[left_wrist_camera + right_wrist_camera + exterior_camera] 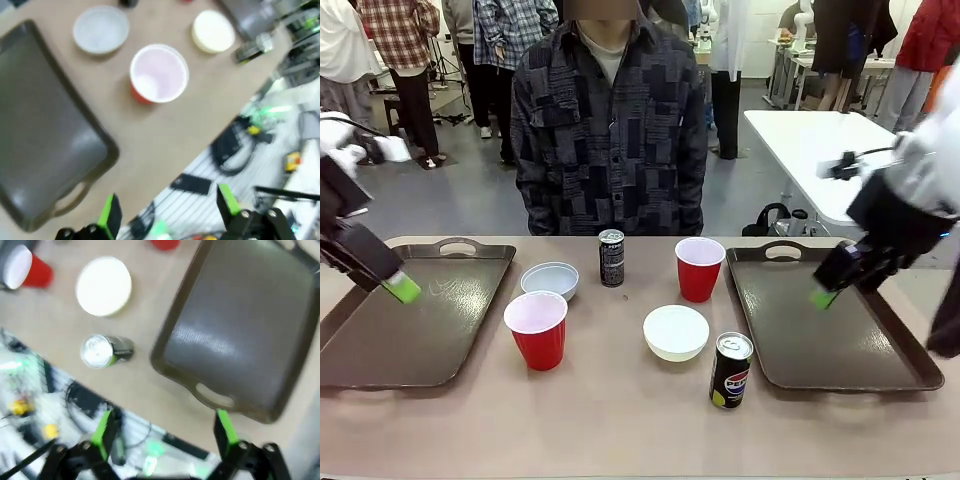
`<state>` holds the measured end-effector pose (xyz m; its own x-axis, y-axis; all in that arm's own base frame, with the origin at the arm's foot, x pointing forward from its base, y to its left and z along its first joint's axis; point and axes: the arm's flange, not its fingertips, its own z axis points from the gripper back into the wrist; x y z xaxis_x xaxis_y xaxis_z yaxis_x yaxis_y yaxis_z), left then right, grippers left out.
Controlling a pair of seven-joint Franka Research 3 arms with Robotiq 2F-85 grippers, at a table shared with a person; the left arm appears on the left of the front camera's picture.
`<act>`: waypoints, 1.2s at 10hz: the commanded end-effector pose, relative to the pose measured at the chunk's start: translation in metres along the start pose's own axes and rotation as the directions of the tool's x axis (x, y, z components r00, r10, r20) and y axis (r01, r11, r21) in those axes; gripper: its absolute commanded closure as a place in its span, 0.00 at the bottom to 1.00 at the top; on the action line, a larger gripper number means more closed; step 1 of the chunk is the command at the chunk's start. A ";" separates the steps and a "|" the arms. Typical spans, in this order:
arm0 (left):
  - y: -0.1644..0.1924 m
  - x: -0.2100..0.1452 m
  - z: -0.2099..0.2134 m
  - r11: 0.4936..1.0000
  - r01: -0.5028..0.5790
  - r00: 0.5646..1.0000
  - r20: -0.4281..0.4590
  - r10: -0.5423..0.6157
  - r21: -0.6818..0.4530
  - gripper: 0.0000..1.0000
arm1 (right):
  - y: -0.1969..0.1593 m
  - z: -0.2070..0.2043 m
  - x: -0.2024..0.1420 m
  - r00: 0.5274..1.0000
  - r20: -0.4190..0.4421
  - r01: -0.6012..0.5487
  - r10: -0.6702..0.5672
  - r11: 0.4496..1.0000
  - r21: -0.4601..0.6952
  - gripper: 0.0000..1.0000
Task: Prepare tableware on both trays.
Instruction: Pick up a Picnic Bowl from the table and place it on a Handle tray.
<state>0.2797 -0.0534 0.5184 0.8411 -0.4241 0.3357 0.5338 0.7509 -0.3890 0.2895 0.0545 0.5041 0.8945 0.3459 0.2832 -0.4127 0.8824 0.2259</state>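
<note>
Two large rect. dark brown plastic trays w/ raised rims and cut-out handles flank the near round white bowl at mid-table: left tray well to that bowl's left, right tray just to its right; no tableware on either yet. Left gripper, black w/ green pads, hangs over the tray left of the bowl, jaws spread, nothing between them; right gripper likewise released, over the tray right of the bowl. Near red plastic cup w/ white inside stands left of the bowl, far red cup just beyond it; prob. light and thin-walled, would squash, so pinch the rim wall gently, one finger inside. Second white bowl sits beyond-left; both look stiff, smooth; take by the rim. Black-blue Pepsi can stands at the bowl's near right, slim black can beyond-left; smooth, maybe heavy if full, tippy; clamp across mid-body.
</note>
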 end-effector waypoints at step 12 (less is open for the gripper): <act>0.183 -0.123 0.100 0.887 -0.298 0.852 0.320 0.414 -0.354 0.00 | -0.209 0.013 -0.120 0.858 0.115 0.321 -0.501 0.696 0.642 0.00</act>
<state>0.2635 0.1720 0.4885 0.9078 0.1279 0.3995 0.2452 0.6110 -0.7527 0.2628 -0.1662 0.4346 0.9575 -0.1729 0.2311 -0.1023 0.5453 0.8320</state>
